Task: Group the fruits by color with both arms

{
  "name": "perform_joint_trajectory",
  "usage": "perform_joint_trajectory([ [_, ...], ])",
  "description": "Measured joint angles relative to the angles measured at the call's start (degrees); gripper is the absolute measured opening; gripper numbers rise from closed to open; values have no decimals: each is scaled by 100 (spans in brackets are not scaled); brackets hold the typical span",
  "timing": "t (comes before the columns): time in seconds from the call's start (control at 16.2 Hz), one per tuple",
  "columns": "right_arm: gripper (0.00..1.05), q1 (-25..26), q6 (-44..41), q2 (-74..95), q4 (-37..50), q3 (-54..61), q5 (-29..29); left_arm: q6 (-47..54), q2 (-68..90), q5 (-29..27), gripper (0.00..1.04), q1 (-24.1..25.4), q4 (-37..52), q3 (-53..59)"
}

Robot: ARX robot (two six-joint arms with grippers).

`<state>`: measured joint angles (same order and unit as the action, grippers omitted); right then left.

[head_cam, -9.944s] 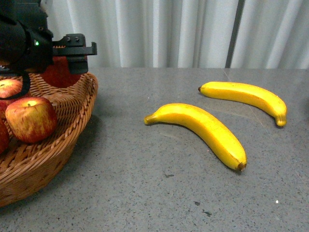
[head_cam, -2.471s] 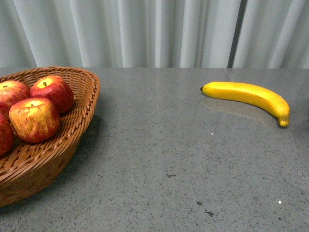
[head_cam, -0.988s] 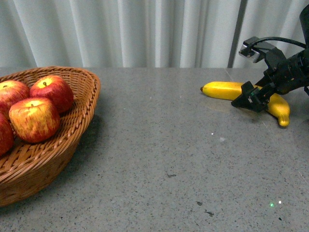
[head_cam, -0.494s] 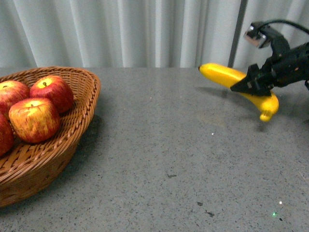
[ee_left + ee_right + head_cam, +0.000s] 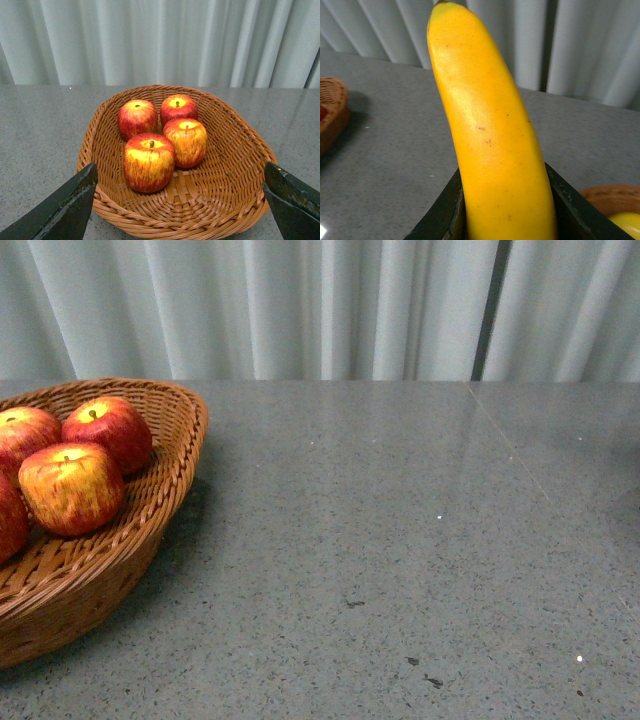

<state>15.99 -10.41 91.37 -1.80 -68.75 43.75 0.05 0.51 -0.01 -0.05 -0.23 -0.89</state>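
Observation:
Red apples streaked with yellow lie in a wicker basket (image 5: 170, 470) at the front view's left: one (image 5: 70, 487) in front, another (image 5: 110, 430) behind it. The left wrist view looks down on the same basket (image 5: 240, 165) holding several apples (image 5: 149, 161). My left gripper (image 5: 180, 210) is open, its black fingers (image 5: 65, 210) wide apart on either side of the basket's near rim. In the right wrist view my right gripper (image 5: 505, 210) is shut on a long yellow banana (image 5: 485, 125), held off the table. Neither arm appears in the front view.
The grey table (image 5: 400, 540) stretches right of the apple basket, backed by a pale curtain (image 5: 330, 310). In the right wrist view, a second wicker basket (image 5: 610, 197) holds something yellow (image 5: 626, 222); the apple basket's edge (image 5: 332, 110) shows far off.
The right gripper closed on the remaining banana, lifted it off the table and carried it out of the front view to the right. The apples and their basket have not moved.

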Motion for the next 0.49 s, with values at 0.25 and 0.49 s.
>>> perform_joint_trajectory([
  [0.25, 40, 1753, -1362, 1023, -778, -140, -1445, -2, 0, 0, 98, 0, 0, 0],
  [0.49, 73, 1722, -1429, 935, -863, -138, -1344, -2, 0, 0, 98, 0, 0, 0],
])
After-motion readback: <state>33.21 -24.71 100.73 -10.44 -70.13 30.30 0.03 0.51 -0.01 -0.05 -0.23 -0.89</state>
